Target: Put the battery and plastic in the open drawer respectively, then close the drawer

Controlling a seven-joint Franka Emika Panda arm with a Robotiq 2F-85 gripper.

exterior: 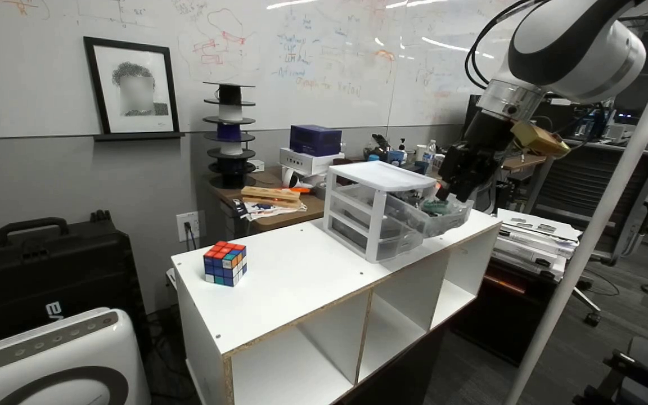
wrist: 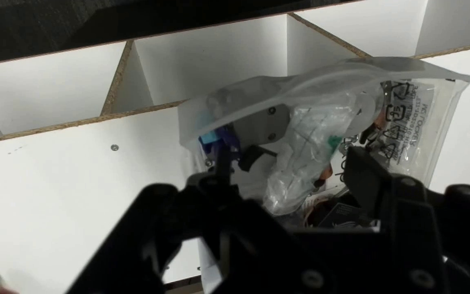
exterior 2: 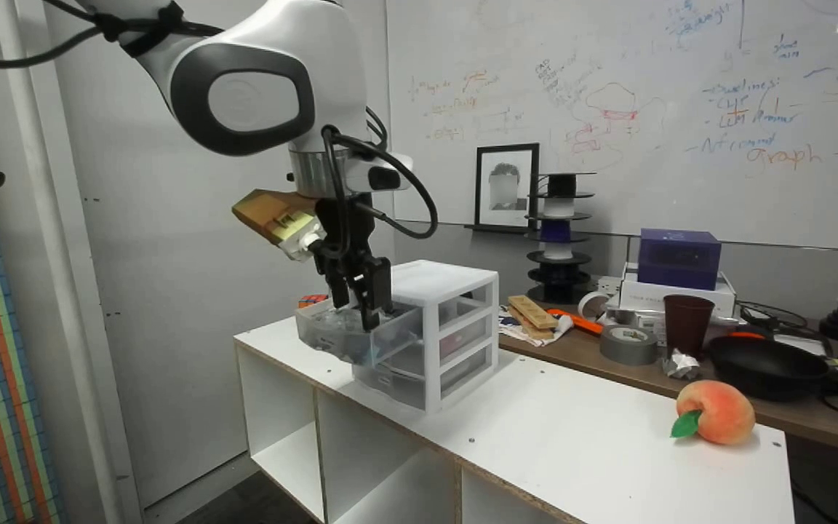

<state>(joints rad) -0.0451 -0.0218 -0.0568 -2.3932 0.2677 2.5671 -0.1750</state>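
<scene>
So the frosted drawer (exterior 2: 332,343) is the top tier of this little white three-tier drawer unit (exterior: 383,175), standing well out and pretty stuffed. From the wrist view we can see a crumpled clear plastic bag (wrist: 296,171) around the middle, a flat clear bag (wrist: 408,126) printed with recycling symbols at one end, a grey plate (wrist: 261,124) with holes, something blue (wrist: 223,136) near a corner, and a dark box (wrist: 343,214). Honestly, we can't tell which bit of clutter, if any, is the battery. The gripper (wrist: 290,157) is over the drawer with its fingers spread wide and holding nothing; the crumpled bag shows in the gap between them, but we can't tell if the tips dip below the rim. In an exterior view we get something reddish (exterior 2: 455,342) through the side of the middle tier, too blurry to name. The unit sits on a white cubby shelf (exterior: 279,292), with a Rubik's cube (exterior: 225,263) toward one end and a peach (exterior 2: 717,415) toward the other.
</scene>
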